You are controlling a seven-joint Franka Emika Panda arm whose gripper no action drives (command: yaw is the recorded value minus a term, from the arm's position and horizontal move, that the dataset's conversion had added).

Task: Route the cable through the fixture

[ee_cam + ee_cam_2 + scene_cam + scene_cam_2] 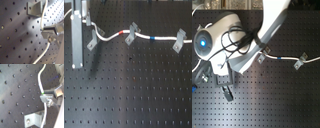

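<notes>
A white cable (141,36) with a red and a blue band runs across the black perforated board in the first exterior view. It passes three grey clip fixtures: left (92,43), middle (131,33) and right (180,40). My gripper (77,64) stands upright at the first exterior view's left, low over the board. In both wrist views the cable (43,17) (39,81) curves between the gripper's fingers and looks pinched at the fingertip. A clip (35,7) (33,120) sits close by. In the second exterior view the arm hides the cable's left part.
The board (129,95) is a flat black plate with a grid of holes. In the second exterior view the white arm (267,27) and its black hoses (234,42) cover the upper left. A clip (299,61) and the cable's blue band (278,58) show at the second exterior view's right.
</notes>
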